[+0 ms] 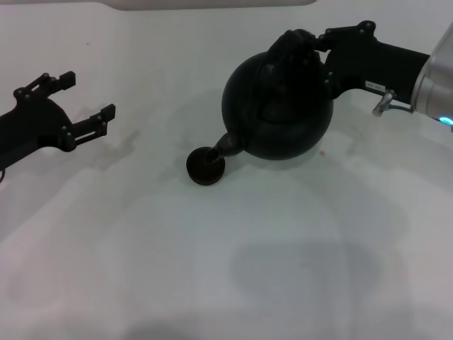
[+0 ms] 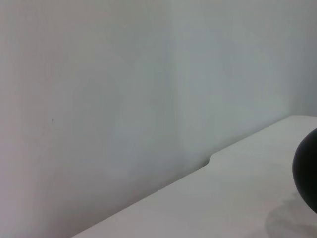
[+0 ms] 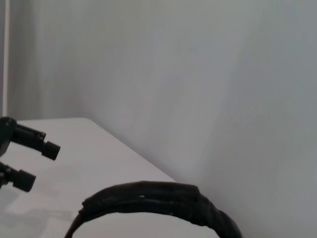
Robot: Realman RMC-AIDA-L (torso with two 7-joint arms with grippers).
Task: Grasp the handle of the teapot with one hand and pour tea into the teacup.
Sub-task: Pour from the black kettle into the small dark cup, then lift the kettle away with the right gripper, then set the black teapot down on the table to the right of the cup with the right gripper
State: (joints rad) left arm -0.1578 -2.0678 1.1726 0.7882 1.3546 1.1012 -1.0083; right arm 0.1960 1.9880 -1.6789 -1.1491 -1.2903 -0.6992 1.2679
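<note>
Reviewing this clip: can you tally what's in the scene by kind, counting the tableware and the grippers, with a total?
Teapots: 1, the teapot, tilted with its spout over the cup, its handle held by the right gripper.
Teacups: 1, the teacup on the table.
Grippers: 2, the right one at the teapot and the left gripper, jaws open, off to the left.
Total: 4.

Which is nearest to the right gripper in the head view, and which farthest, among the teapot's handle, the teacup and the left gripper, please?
1. The handle, at the right gripper, atop the teapot.
2. The teacup, under the spout, nearer the table's middle.
3. The left gripper, far off at the left, open.
</note>
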